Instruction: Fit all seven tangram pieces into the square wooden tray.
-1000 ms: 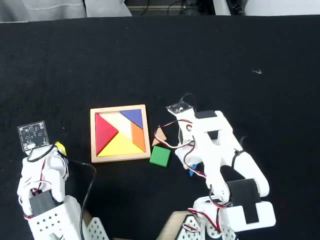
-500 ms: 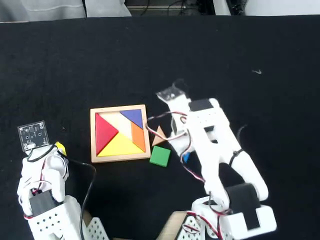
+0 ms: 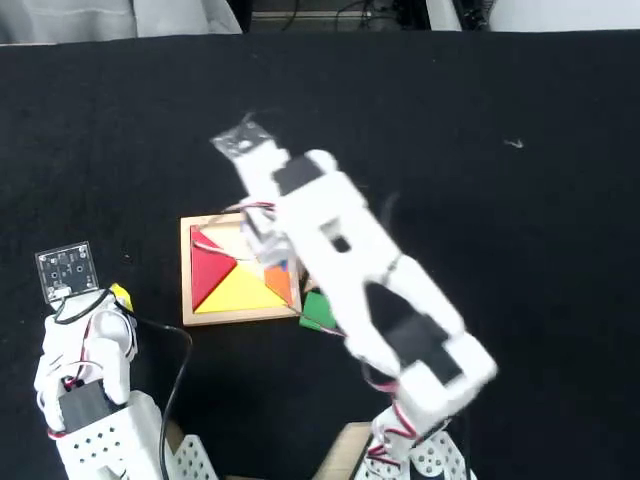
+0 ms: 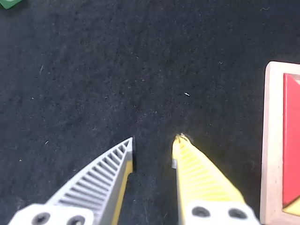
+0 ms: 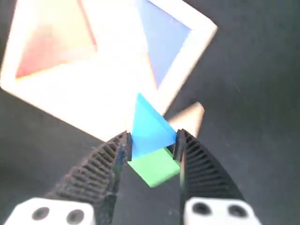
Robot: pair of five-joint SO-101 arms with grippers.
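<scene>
Clamping a blue triangle (image 5: pixel 147 126), the right claw (image 5: pixel 151 140) hung at the tray (image 5: pixel 192 56) edge (left claw (image 4: pixel 153 145) parted, empty).

Looking steeply down from a fixed high spot over the black table (image 3: pixel 500 200), taking in the whole wooden tray (image 3: pixel 230 318). Riding the left wrist, skimming close over the table past the left gripper (image 4: pixel 153 140), catching a strip of that tray's rim. Riding the right wrist, peering down past the right gripper (image 5: pixel 152 135) and its blue triangle (image 5: pixel 149 126) onto the same tray and green square (image 5: pixel 154 171), both shared with the high view.
</scene>
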